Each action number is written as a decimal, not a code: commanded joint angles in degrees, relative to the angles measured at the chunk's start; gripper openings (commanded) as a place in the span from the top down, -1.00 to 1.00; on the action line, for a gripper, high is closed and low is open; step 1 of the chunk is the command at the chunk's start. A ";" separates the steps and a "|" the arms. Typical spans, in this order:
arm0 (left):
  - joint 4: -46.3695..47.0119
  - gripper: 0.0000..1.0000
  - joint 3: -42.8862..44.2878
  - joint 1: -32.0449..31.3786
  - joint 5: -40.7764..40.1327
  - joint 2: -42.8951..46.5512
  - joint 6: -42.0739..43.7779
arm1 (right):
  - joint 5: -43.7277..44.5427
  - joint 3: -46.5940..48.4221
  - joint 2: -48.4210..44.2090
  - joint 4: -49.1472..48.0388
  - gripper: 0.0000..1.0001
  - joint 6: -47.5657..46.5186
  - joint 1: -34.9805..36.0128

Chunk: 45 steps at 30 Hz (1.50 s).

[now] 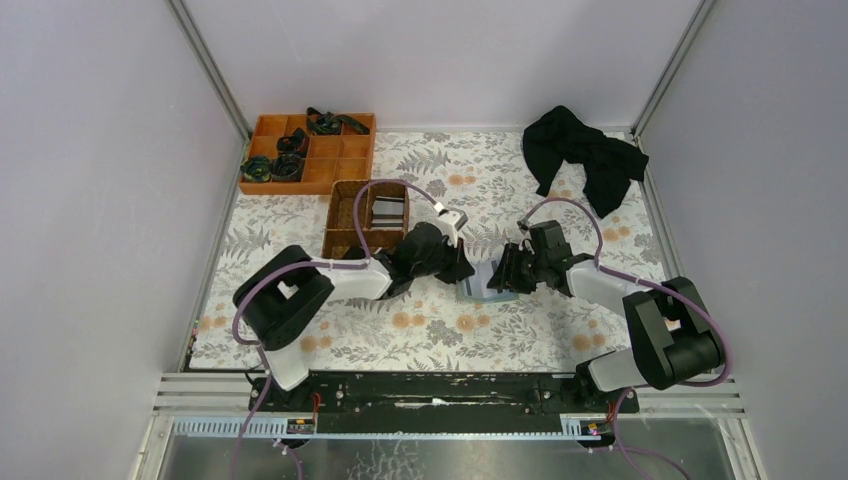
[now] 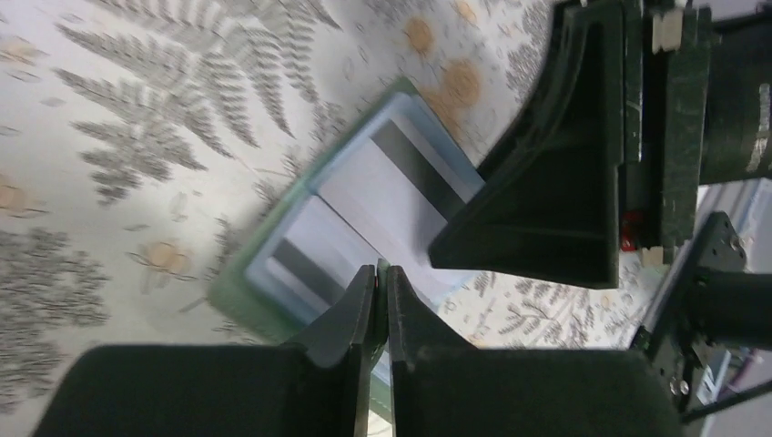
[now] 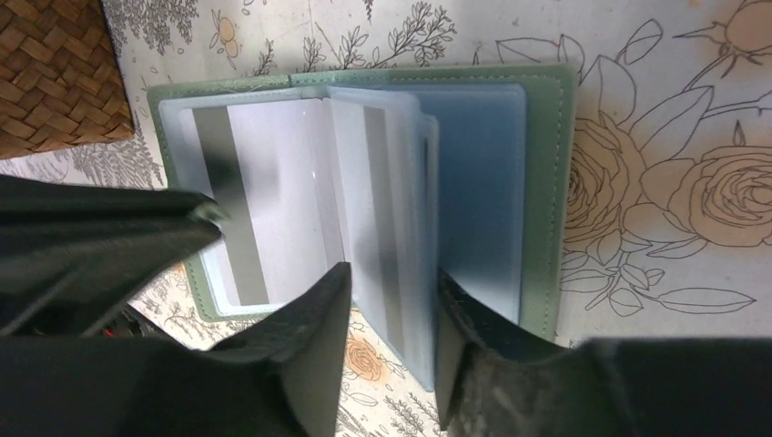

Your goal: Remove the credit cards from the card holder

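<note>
The card holder (image 1: 484,283) lies open on the floral mat between both grippers, grey-green outside (image 3: 549,182) with light blue sleeves. A whitish card with a grey stripe (image 3: 273,209) sits in its left sleeve, and another striped card (image 3: 378,218) sits in a raised middle sleeve. Both cards show in the left wrist view (image 2: 391,173). My left gripper (image 2: 381,273) is shut above the holder's left end. My right gripper (image 3: 391,282) is open, its jaws on either side of the raised sleeves. In the top view the grippers (image 1: 465,270) (image 1: 507,275) face each other over the holder.
A brown wicker basket (image 1: 362,222) stands just behind my left gripper, with flat grey pieces in one compartment; its corner shows in the right wrist view (image 3: 55,73). An orange divided tray (image 1: 306,152) is at the back left. A black cloth (image 1: 585,155) lies at the back right.
</note>
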<state>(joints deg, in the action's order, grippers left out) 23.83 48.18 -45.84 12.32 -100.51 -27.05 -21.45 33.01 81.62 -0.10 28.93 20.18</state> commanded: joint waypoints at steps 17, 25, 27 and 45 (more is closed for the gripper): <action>15.53 1.00 -8.16 -2.15 2.04 5.72 -6.75 | -9.05 -2.01 -9.80 -4.83 1.00 3.77 0.24; 64.29 0.69 -20.18 1.62 10.35 -2.45 -32.69 | -15.09 -1.58 -15.27 -7.69 1.00 7.53 0.23; 67.50 0.59 -18.44 2.41 12.95 -6.55 -36.99 | -15.36 -1.40 -17.36 -6.87 1.00 7.70 0.28; 45.91 -0.70 -14.15 0.86 8.94 1.37 -31.29 | -8.40 3.06 -28.02 5.83 1.00 2.15 0.19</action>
<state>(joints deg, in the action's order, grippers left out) 77.76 32.80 -44.62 21.45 -104.36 -62.41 -30.79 31.27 56.62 3.33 33.71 20.14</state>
